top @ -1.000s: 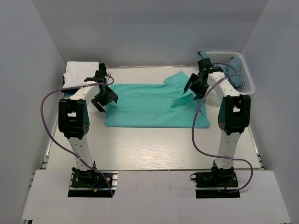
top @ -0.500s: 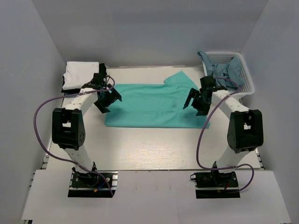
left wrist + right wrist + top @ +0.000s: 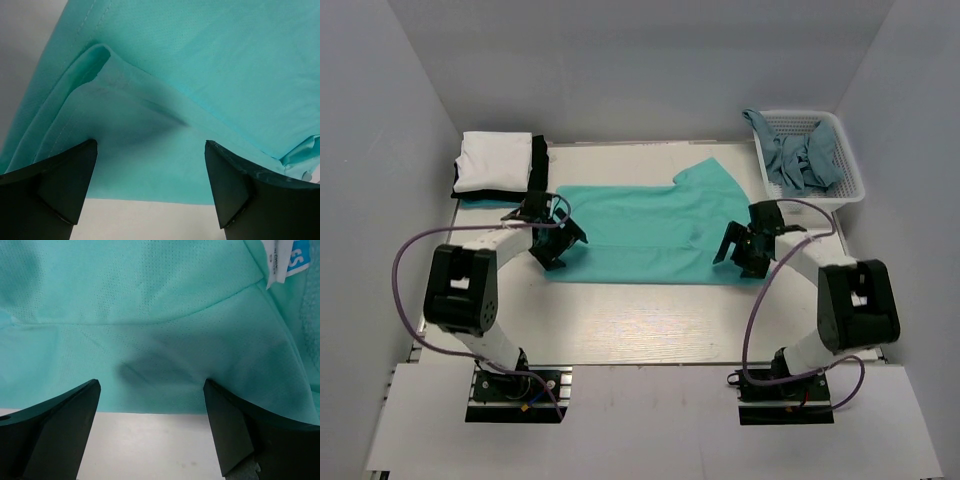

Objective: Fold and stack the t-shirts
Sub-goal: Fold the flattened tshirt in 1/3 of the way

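Observation:
A turquoise-green t-shirt (image 3: pixel 650 228) lies spread flat across the middle of the table. My left gripper (image 3: pixel 552 245) sits low at its near left corner, open, with the shirt's near hem (image 3: pixel 150 170) and bare table between the fingers (image 3: pixel 65 185). My right gripper (image 3: pixel 740 255) is low at the near right edge, also open, straddling the hem (image 3: pixel 150 395). A small blue and white neck label (image 3: pixel 287 257) shows at the top right of the right wrist view. Folded white (image 3: pixel 495 160), black (image 3: pixel 539 160) and teal (image 3: pixel 480 203) t-shirts are stacked at the back left.
A white lattice basket (image 3: pixel 855 185) stands at the back right holding crumpled grey-blue cloth (image 3: pixel 800 155). Purple cables loop off both arms. Grey walls close in the table on three sides.
Both arms came down and toward the shirt's near edge. Both grippers opened. The raised fold at the shirt's right side now lies flat.

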You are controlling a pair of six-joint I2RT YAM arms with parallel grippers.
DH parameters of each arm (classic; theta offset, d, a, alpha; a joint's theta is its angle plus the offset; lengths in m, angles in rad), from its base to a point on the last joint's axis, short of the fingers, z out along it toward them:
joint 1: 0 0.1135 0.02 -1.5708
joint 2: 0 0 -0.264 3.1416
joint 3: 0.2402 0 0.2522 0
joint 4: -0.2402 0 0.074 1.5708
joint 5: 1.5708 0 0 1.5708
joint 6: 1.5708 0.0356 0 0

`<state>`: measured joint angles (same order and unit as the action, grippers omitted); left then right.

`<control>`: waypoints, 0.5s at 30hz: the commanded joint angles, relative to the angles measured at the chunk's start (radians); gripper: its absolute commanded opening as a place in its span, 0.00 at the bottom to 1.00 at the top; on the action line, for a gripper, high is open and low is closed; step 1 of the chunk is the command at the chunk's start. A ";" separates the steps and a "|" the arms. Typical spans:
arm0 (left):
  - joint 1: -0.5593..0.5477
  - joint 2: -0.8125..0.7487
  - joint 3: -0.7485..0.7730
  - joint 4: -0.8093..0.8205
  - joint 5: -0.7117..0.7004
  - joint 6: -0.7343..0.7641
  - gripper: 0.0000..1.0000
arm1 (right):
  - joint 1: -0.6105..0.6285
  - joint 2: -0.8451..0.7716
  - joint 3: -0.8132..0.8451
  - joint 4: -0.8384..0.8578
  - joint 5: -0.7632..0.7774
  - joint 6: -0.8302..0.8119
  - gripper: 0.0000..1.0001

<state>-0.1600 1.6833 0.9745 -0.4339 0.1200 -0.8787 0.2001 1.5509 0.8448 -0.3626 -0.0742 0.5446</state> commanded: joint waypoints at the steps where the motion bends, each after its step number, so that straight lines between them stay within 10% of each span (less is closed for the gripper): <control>1: -0.013 -0.091 -0.186 -0.136 -0.045 0.000 1.00 | 0.024 -0.081 -0.137 -0.087 -0.010 0.011 0.90; 9: -0.013 -0.525 -0.177 -0.371 -0.135 0.030 1.00 | 0.090 -0.478 -0.149 -0.286 -0.065 -0.008 0.90; 15: 0.007 -0.437 0.047 -0.382 -0.316 0.073 1.00 | 0.108 -0.373 0.138 -0.250 -0.043 -0.156 0.90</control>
<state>-0.1619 1.1885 0.9150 -0.8055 -0.0528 -0.8398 0.2977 1.1252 0.8410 -0.6483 -0.1329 0.4759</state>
